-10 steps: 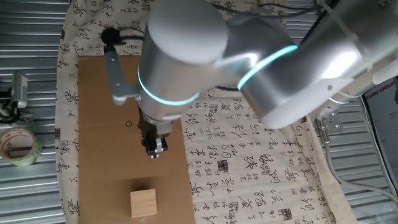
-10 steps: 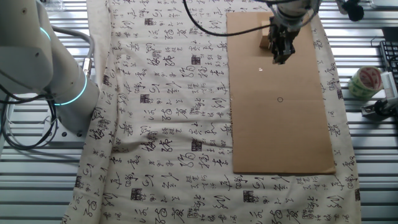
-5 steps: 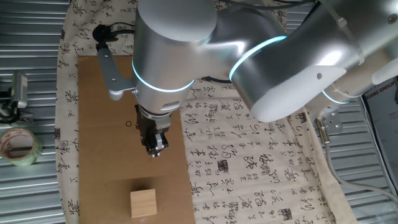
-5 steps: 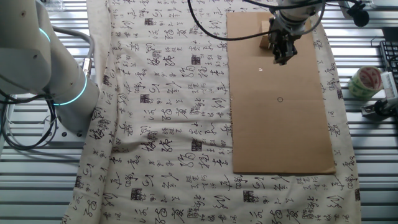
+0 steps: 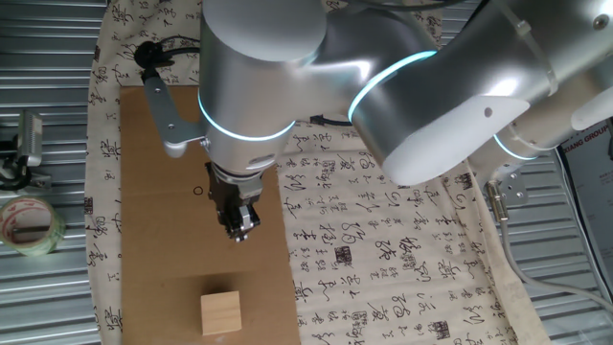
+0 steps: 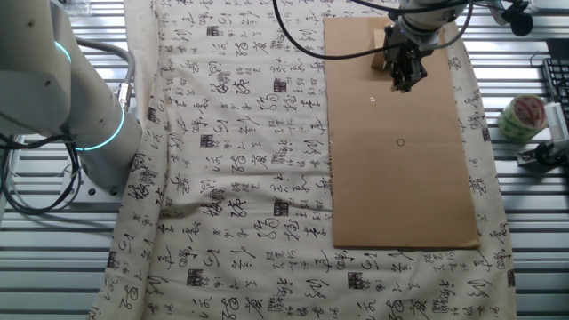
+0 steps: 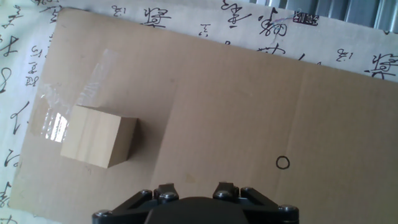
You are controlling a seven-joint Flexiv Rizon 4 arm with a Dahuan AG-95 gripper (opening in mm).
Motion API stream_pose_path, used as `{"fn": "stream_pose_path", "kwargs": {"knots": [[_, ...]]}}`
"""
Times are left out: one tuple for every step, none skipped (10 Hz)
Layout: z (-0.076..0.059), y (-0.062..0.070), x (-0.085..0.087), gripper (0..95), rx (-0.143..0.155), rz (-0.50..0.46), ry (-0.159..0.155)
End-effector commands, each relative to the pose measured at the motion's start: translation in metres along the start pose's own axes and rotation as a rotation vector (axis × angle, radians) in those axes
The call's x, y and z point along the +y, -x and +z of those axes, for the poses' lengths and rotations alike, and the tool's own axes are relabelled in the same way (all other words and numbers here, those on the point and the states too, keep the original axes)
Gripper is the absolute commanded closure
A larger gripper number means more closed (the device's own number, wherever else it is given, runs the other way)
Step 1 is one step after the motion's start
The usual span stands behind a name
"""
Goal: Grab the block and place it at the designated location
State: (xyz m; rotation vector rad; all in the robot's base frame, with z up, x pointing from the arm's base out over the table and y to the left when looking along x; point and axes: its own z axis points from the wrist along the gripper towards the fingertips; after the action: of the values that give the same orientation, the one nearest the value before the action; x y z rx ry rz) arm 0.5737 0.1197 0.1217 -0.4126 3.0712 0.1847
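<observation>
The block (image 5: 220,312) is a pale tan wooden cube resting on the cardboard sheet (image 5: 153,249) near its end; in the hand view the block (image 7: 99,143) lies left of centre beside a patch of clear tape. The designated location (image 5: 198,190) is a tiny black circle, also seen as a small circle (image 7: 282,163) in the hand view. My gripper (image 5: 238,233) hangs above the cardboard between circle and block, touching neither. Its fingertips (image 7: 165,187) stand apart with nothing held. In the other fixed view the gripper (image 6: 402,84) partly hides the block (image 6: 380,60).
A tape roll (image 5: 27,225) sits on the metal slats off the cardboard's side, also seen as a roll (image 6: 521,116) in the other fixed view. A cloth with printed characters (image 6: 240,133) covers the table under the cardboard. The arm's base (image 6: 62,98) stands at the cloth's far side.
The arm's wrist and camera bracket have turned a little. The gripper has stayed the same distance from the block. The block has not moved.
</observation>
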Motion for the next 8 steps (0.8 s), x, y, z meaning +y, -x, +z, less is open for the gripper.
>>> {"fn": "stream_pose_path", "kwargs": {"knots": [[-0.0003, -0.0007, -0.0001, 57.0, 0.001, -0.003, -0.002], [-0.0003, -0.0007, -0.0001, 57.0, -0.001, -0.002, 0.001], [-0.0003, -0.0007, -0.0001, 57.0, -0.001, -0.001, 0.001], [-0.0003, -0.0007, -0.0001, 57.0, -0.002, -0.001, 0.0], [-0.0003, -0.0007, -0.0001, 57.0, -0.003, 0.002, -0.001], [-0.0003, -0.0007, -0.0001, 57.0, -0.002, 0.007, -0.005], [-0.0005, -0.0006, -0.0001, 57.0, 0.0, 0.015, -0.006], [-0.0007, -0.0006, 0.0, 57.0, 0.0, 0.02, -0.008]]}}
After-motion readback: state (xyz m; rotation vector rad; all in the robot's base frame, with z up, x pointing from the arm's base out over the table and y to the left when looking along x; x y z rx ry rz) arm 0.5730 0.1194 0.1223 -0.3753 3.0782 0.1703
